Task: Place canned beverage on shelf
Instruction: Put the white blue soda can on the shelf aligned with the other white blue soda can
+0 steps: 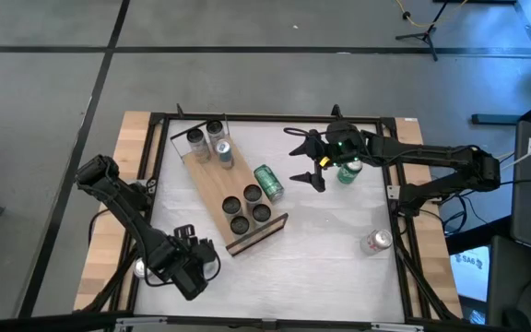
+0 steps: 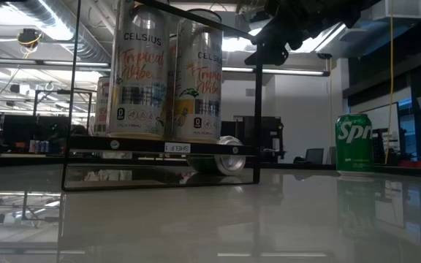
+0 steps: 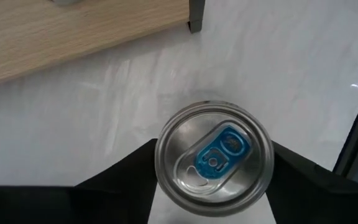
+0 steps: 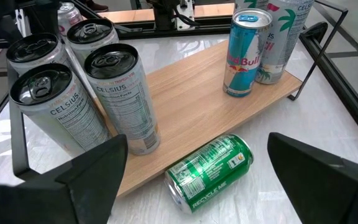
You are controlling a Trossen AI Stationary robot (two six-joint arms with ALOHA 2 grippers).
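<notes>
We see a white surface [image 1: 321,258] edged by a dark frame [image 1: 247,118], set on grey floor [image 1: 44,92]. At upper right, what may be a stand's legs [image 1: 422,35] and a yellow cable [image 1: 413,17].

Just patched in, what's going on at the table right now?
The left gripper sits around an upright silver can near the table's front left corner, beside the shelf. The right gripper, open, hovers by the green can lying on its side against the shelf, which already holds several cans.
</notes>
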